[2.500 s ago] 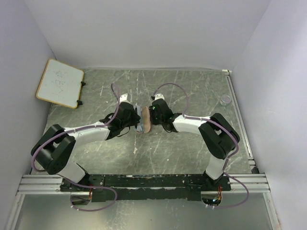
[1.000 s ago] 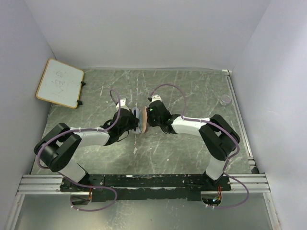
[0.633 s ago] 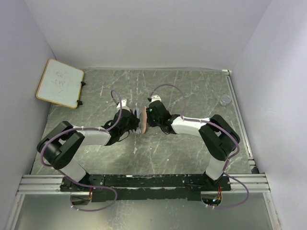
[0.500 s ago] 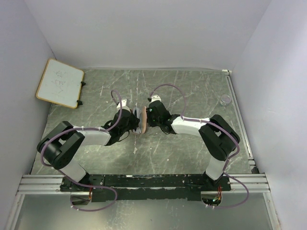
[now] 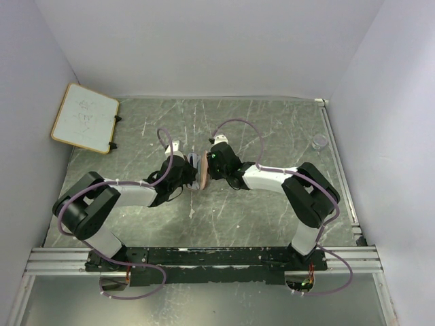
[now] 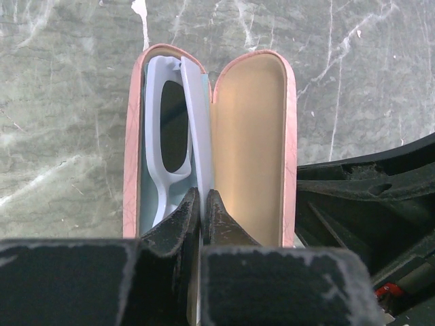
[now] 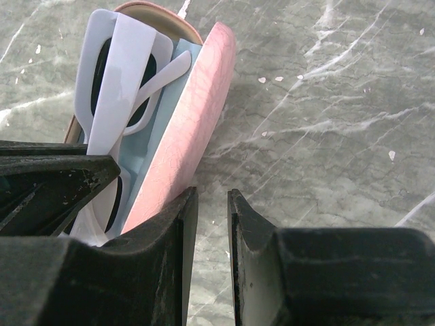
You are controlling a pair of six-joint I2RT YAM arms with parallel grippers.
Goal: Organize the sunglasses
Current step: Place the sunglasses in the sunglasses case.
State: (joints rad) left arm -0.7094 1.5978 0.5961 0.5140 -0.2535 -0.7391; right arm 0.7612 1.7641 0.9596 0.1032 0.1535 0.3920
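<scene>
The sunglasses (image 6: 153,136) lie on a pale blue cloth (image 7: 160,129) inside the open pink case (image 6: 251,136), one arm pinched in the clenched left pincer (image 6: 202,204), while the right pincer (image 7: 206,224), slightly parted and empty, sits beside the lid, so pulling away unreleased could drag them out.

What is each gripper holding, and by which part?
The left gripper pinches the sunglasses by a folded arm, inside the open pink case. The right gripper holds nothing.
</scene>
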